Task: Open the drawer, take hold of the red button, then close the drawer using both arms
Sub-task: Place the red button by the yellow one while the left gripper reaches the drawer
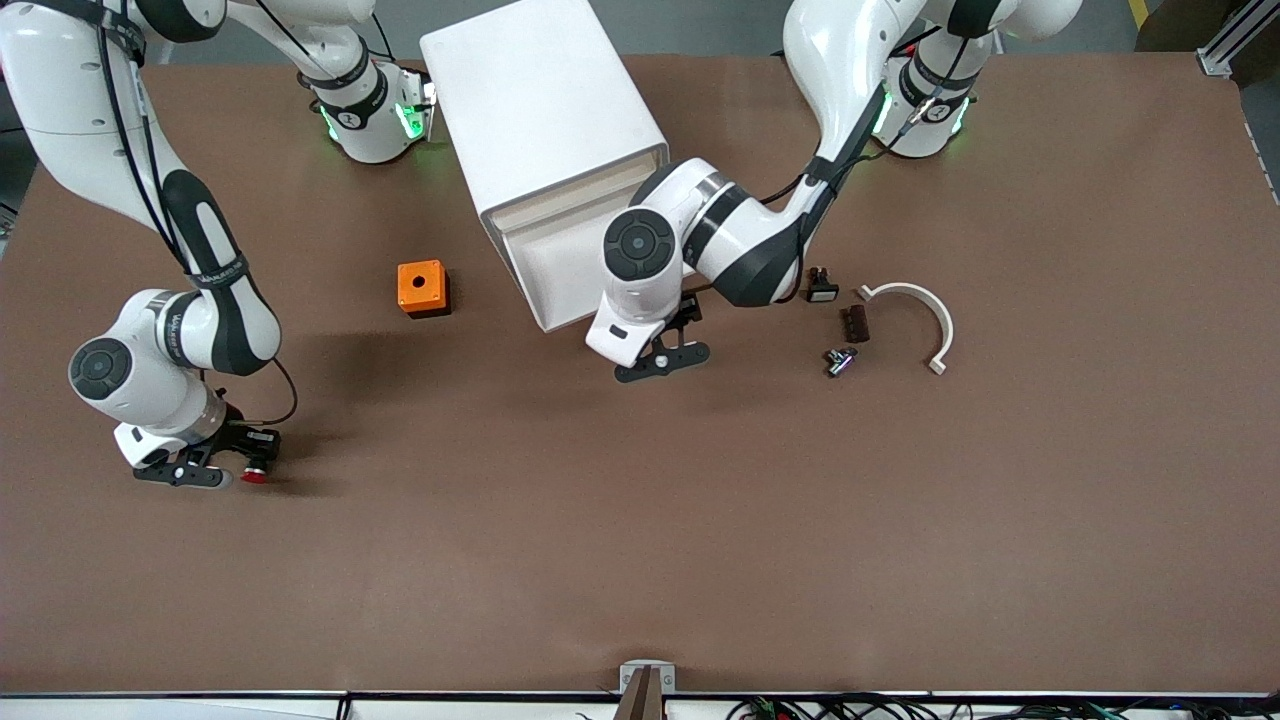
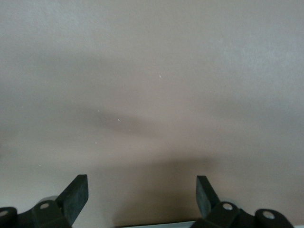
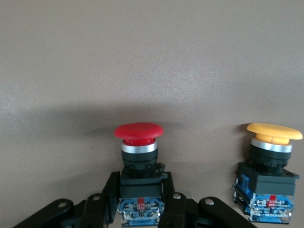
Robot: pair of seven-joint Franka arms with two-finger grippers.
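Front view: the button point(image 1: 256, 474) is held low over the table point(image 1: 640, 560) by the right gripper point(image 1: 215, 462), well apart from the drawer point(image 1: 560, 262); the left gripper point(image 1: 672, 345) hangs released.

Left wrist view: only bare table is seen between spread fingers point(image 2: 76, 195).

Right wrist view: the button's black body is clamped; it is judged light, rigid, best held there, not by the smooth cap. A yellow-capped switch point(image 3: 268, 173) stands beside it.

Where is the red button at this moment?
The red button is held in the shut right gripper, low over the table at the right arm's end, beside a yellow button and nearer the front camera than the orange cube.
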